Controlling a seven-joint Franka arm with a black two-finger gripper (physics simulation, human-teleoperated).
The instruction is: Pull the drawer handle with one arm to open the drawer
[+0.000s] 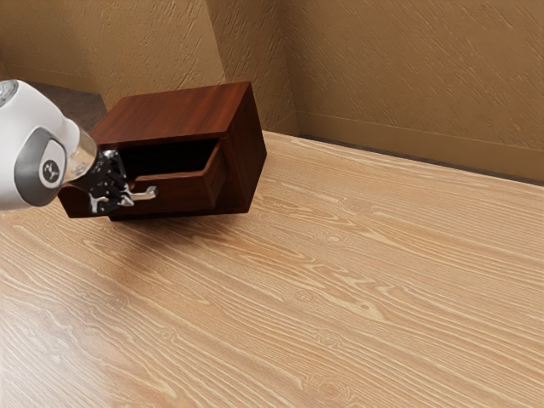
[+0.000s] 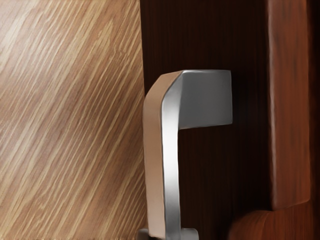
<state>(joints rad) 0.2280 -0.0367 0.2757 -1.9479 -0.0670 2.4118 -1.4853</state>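
The handle [image 2: 170, 150], a bent silver bar, sits right under the gripper's camera, standing off the dark front of the drawer [image 2: 215, 165]. In the exterior view the gripper [image 1: 109, 191] is at the handle [image 1: 144, 194], whose free end pokes out just past it, on the side away from the arm [image 1: 34, 157]. Whether the gripper is clamped on the bar or merely around it cannot be told. The drawer [image 1: 183, 189] lies just beyond the gripper, partway out of the cabinet [image 1: 183, 115], with a dark gap showing above its front. The cabinet rests on the table [image 1: 340, 280], whose pale wood grain spreads below and beside the gripper.
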